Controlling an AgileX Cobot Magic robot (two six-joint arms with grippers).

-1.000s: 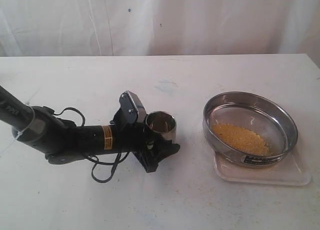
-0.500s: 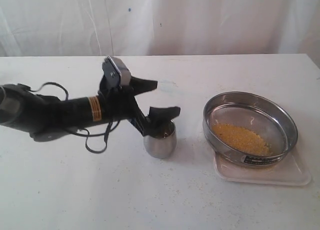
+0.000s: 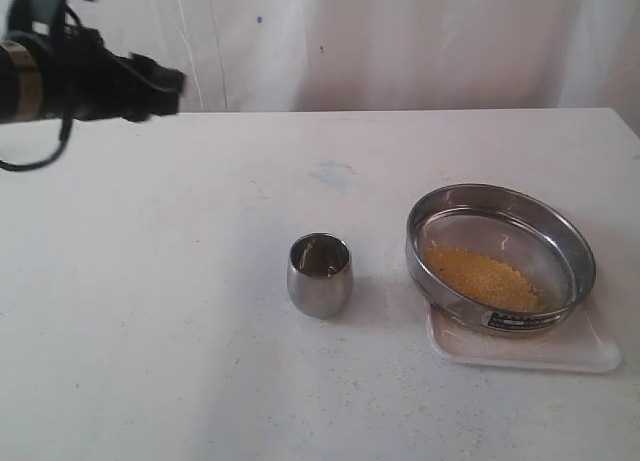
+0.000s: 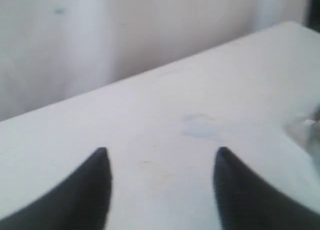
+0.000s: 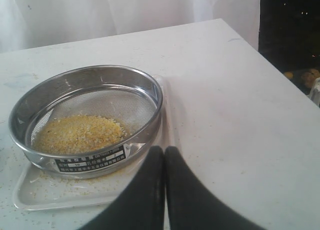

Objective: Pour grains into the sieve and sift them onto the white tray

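1. The left claw (image 3: 165, 86) is hanging high over the far left corner of the desk (image 3: 150, 331), well apart from everything else. In the left wrist view its two dark fingertips (image 4: 102, 162) are standing apart with only bare desk between them, so the left claw (image 4: 162, 152) is gaping open and gripping nothing.
2. The right claw (image 5: 164, 157) is showing only in its own wrist view, its two fingers pressing flat together with nothing between them. It is hovering well short of the white tray (image 5: 30, 195).
3. The sieve (image 3: 450, 299) is resting on the white tray (image 3: 590, 353) at the right of the desk. The grains (image 3: 480, 276) are lying in a golden-yellow heap on its mesh, off to one side.
4. A small dark label (image 5: 90, 163) is sitting on the sieve's (image 5: 152, 117) side wall, facing the right wrist camera. It is carrying white print in boxed rows, too small to read. The same label (image 3: 520, 319) is facing the exterior camera.
5. A rounded steel cup (image 3: 320, 276) is standing upright near the middle of the desk, left of the sieve and not touching it.
6. Loose grains are lying on the tray's rim and speckling the desk around it.
7. A faint bluish smudge (image 3: 330, 171) is marking the desk beyond the cup, and a white curtain (image 3: 400, 41) is hanging behind the desk.
8. Nothing is standing between the right claw and the sieve.
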